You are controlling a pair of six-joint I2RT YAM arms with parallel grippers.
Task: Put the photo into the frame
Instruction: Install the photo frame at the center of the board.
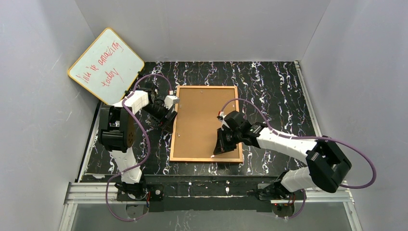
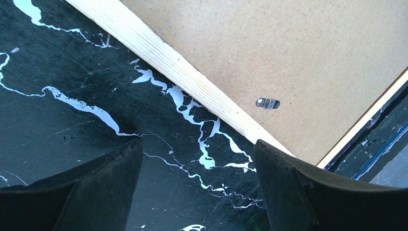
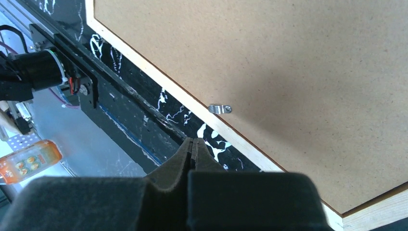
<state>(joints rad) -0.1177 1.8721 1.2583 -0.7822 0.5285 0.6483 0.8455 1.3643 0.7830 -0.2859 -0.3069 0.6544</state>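
Here the frame (image 1: 202, 120) lies back-up on the surface (image 1: 274, 86). The left claw (image 2: 197, 147) hangs spread wide at the frame's 9 o'clock edge, and the right claw (image 3: 194, 144) is clenched on nothing near 5 o'clock.

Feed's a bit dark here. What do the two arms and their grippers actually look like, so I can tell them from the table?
The left arm and right arm have white boxy links between bulky black joint housings, each with a looping purple cable. The left gripper and right gripper have matte black, wedge-shaped fingers with a rough surface. No large markings show.
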